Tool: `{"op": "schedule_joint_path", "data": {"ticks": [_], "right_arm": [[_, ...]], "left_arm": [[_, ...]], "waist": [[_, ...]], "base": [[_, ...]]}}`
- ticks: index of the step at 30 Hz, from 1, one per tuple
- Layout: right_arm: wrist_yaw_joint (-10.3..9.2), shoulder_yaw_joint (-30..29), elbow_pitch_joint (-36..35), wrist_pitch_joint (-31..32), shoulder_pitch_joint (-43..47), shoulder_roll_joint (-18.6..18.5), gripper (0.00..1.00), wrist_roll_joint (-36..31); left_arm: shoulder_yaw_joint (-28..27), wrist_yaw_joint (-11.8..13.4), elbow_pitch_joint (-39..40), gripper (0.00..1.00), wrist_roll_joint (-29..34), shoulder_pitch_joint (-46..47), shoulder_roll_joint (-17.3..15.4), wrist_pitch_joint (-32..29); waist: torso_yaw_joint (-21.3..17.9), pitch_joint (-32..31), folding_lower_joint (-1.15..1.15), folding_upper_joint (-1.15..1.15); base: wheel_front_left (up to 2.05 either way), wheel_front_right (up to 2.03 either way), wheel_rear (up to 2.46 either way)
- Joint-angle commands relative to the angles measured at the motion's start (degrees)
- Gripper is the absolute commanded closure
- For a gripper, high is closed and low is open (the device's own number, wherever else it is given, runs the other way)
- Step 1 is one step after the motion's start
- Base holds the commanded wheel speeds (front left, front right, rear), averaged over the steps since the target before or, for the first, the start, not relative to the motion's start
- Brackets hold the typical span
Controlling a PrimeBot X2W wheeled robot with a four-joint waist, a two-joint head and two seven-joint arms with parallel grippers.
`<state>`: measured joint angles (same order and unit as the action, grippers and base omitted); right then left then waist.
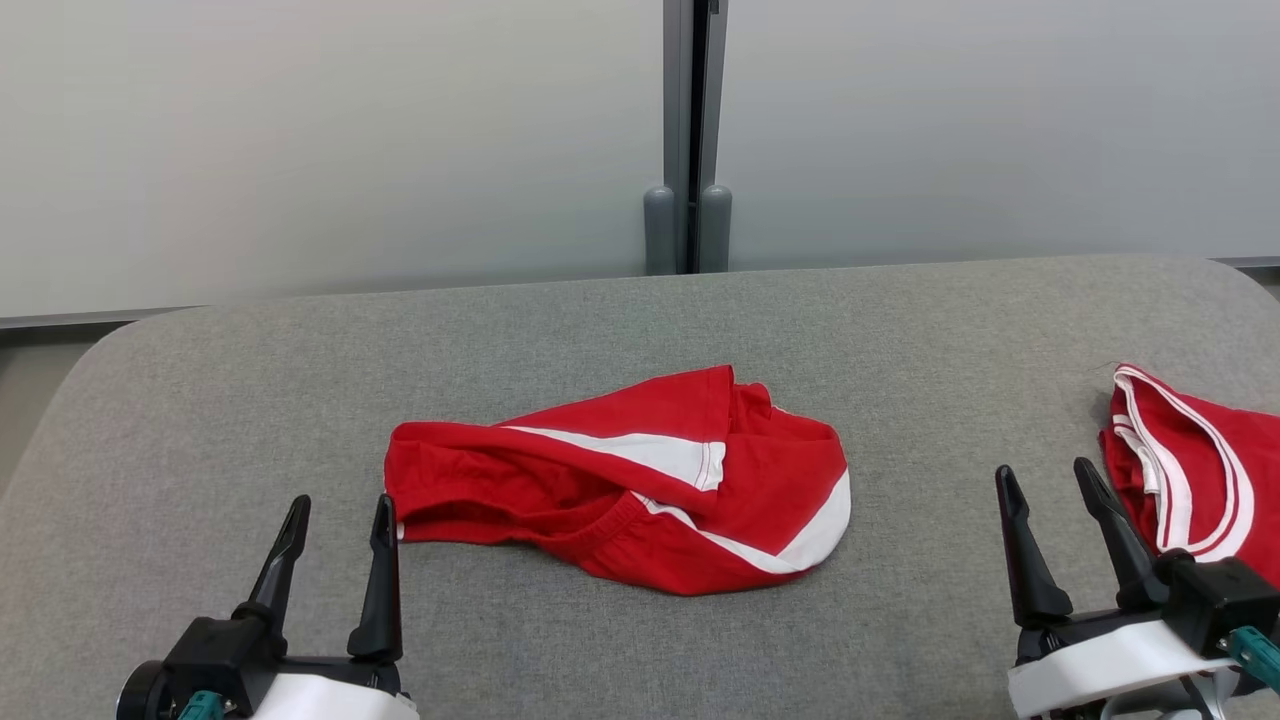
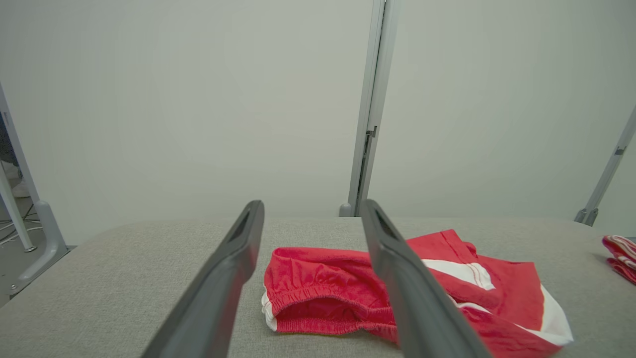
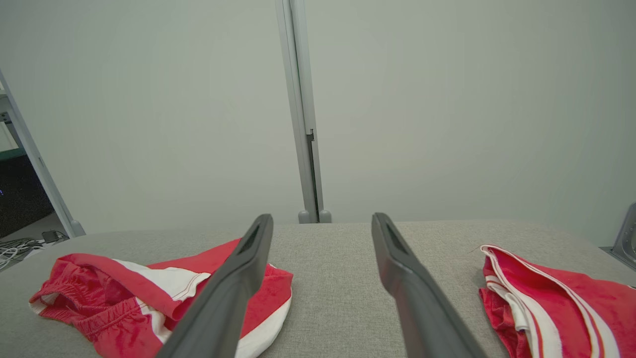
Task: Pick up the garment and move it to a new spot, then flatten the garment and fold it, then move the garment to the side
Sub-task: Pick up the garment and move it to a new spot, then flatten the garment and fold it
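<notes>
Lying crumpled near the middle of the grey fabric-covered desk (image 1: pixel 600 320), the red garment (image 1: pixel 640 480) sat a little closer to the near edge than to the far one. White bands crossed its bunched folds, and its gathered elastic opening faced the desk's left edge. No part of it was lifted; it rested wholly on the fabric.

The left pincer (image 1: pixel 342 505) hovered over the near-left part of the desk, its two dark fingers spread wide apart with nothing between them. Its inner finger overlapped the garment's elastic end only in the head view; it was well above the desk, short of the garment and not touching it. In the left wrist view the garment lay straight ahead of the spread fingers.

The right pincer (image 1: pixel 1043 470) hung over the near-right part of the desk, fingers likewise parted and empty, well apart from the garment. Just beside it, at the desk's right edge, lay a second red garment (image 1: pixel 1200 460) with white striped trim, partly cut off by the frame.

Beyond the far edge stood pale wall panels joined by a grey post (image 1: pixel 690 130).
</notes>
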<state>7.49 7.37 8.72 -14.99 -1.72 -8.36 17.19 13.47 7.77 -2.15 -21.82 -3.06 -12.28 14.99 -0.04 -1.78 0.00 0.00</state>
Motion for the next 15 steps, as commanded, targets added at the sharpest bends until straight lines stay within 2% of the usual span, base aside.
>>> {"op": "schedule_joint_path", "data": {"ticks": [1,11,13,15], "right_arm": [[0.01,-0.11,-0.05,-0.27,0.09,-0.41,0.00,-0.22],[0.01,0.32,-0.07,-0.26,-0.39,-0.29,0.00,-0.59],[0.01,0.36,-0.20,-0.27,-0.83,-0.26,0.00,-0.59],[0.01,0.38,-0.28,-0.26,-1.19,-0.29,0.00,-0.57]], "left_arm": [[-0.67,-0.65,-0.43,0.00,0.75,-0.22,0.12,0.24],[-0.64,-2.28,-2.92,0.00,2.19,0.57,0.91,0.23],[0.01,-3.17,-3.36,0.00,1.96,1.89,0.86,-0.13],[1.21,-4.73,-4.66,0.00,0.86,3.09,0.83,-3.21]], "waist": [[-0.06,-0.01,0.00,0.00],[-0.46,0.36,0.00,0.00],[-0.68,0.78,0.00,0.00],[-0.92,1.26,0.00,0.00]], "base": [[0.00,0.00,0.00],[0.00,0.00,0.00],[0.00,0.00,0.00],[0.00,0.00,0.00]]}}
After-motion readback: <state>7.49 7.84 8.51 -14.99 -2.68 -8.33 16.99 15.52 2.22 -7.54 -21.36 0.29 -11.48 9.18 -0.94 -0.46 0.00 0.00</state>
